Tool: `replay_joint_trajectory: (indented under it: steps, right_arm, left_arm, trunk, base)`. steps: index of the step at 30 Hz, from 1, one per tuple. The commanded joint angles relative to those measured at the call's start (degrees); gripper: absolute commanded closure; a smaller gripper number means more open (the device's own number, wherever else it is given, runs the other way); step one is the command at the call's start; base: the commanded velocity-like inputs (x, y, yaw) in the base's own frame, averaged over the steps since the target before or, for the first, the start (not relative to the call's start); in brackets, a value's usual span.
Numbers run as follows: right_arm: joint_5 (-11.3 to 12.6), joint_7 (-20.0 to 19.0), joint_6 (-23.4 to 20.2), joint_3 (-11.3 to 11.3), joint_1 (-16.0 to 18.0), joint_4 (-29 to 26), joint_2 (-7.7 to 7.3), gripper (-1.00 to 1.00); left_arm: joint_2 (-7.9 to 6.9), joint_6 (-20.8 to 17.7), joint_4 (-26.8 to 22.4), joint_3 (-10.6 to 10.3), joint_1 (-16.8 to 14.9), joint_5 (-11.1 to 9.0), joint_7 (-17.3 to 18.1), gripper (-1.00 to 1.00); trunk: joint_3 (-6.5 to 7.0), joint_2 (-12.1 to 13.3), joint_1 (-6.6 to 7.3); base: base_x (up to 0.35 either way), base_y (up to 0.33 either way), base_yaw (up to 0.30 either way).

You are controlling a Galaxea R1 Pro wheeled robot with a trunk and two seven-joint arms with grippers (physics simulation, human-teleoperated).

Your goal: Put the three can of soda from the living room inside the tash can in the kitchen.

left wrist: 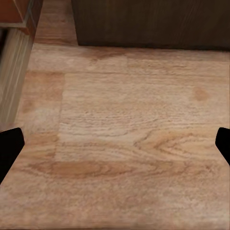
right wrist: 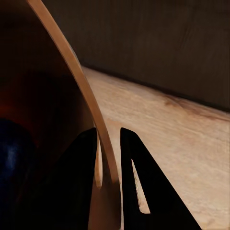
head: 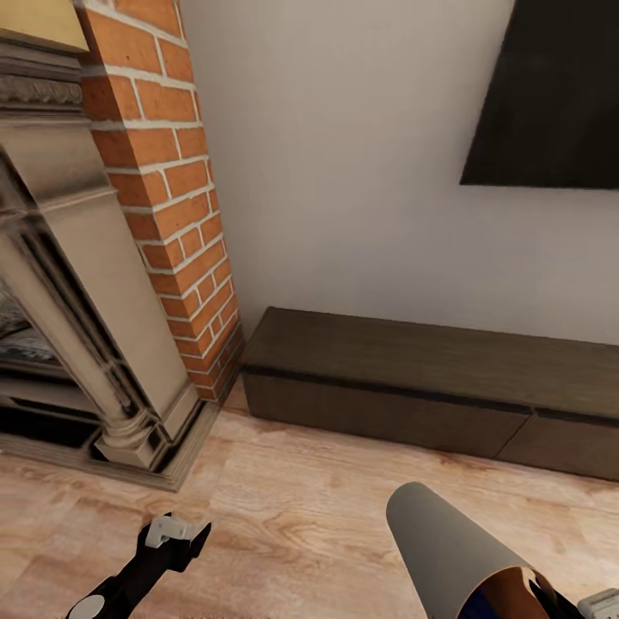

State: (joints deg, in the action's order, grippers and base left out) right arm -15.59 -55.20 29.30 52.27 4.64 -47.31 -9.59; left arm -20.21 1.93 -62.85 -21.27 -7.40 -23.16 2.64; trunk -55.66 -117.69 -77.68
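Living room corner, seen from the head camera: red brick chimney column [head: 172, 198] at left beside an ornate stone fireplace surround [head: 94, 327], a long low dark wood cabinet [head: 413, 387] against the pale wall [head: 344, 172], a black screen [head: 550, 94] mounted above it, light wood floor [head: 284, 507] in the foreground. Held low at right, tilted on its side with the mouth toward the robot: the tash can [head: 438, 542], grey outside, wood-coloured inside. Gripped by the right claw [right wrist: 109, 158], black fingers [right wrist: 139, 191] closed on the bin's rim, one inside the wall and one outside, thin tan edge [right wrist: 81, 91] pinched between them in the right wrist view. Inside the bin, a dark blue can of soda [right wrist: 12, 158] lying against the shadowed wall, with a dim reddish-orange patch [right wrist: 9, 103] above it, too dark to identify. Same blue shape glimpsed at the bin's mouth in the head view. At lower left, the left claw [head: 176, 533] hanging over bare floor, empty, black fingers [left wrist: 9, 148] spread wide at the two edges of the left wrist view, floorboards and the cabinet's base beyond.
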Motion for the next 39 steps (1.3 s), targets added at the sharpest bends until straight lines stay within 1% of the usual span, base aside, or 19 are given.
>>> replay_joint_trajectory:
  steps: [1, 5, 10, 15, 33, 39]
  right_arm:
    - [0.3, -0.32, -0.03, 0.03, 0.02, -0.06, 0.01, 1.0]
    - [0.28, -0.34, -0.03, -0.02, 0.02, 0.0, 0.02, 1.0]
    - [0.22, -0.4, -0.03, -0.05, 0.02, 0.0, 0.58, 1.0]
    - [0.21, -0.43, -0.01, -0.06, 0.02, 0.01, 0.83, 1.0]
    - [0.21, -0.45, 0.06, -0.14, 0.02, 0.01, 0.96, 1.0]
    - [0.21, -0.46, 0.06, -0.15, 0.02, 0.0, 0.97, 1.0]
  left_arm:
    - [0.0, 0.0, 0.0, 0.0, 0.0, 0.01, 0.0, -1.0]
    - [0.0, 0.0, 0.0, 0.0, 0.01, 0.01, 0.0, -1.0]
    - [0.0, 0.0, 0.1, 0.0, 0.02, -0.03, 0.0, -1.0]
    - [0.0, 0.0, 0.76, -0.05, 0.01, -0.04, 0.0, -1.0]
    - [0.0, 0.0, 1.18, -0.08, 0.01, -0.09, -0.09, -1.0]
    - [0.31, 0.0, 1.38, -0.06, 0.0, -0.13, -0.09, -1.0]
  trunk:
    - [0.0, 0.0, 0.0]
    - [0.0, 0.0, 0.0]
    - [0.0, 0.0, 0.0]
    - [0.0, 0.0, 0.0]
    - [0.21, 0.0, 0.0]
    - [0.34, 0.0, 0.0]
  base:
    - [0.0, 0.0, 0.249]
    - [0.0, 0.0, 0.248]
    - [0.0, 0.0, 0.249]
    - [0.0, 0.0, 0.249]
    - [0.0, 0.0, 0.249]
    - [0.0, 0.0, 0.248]
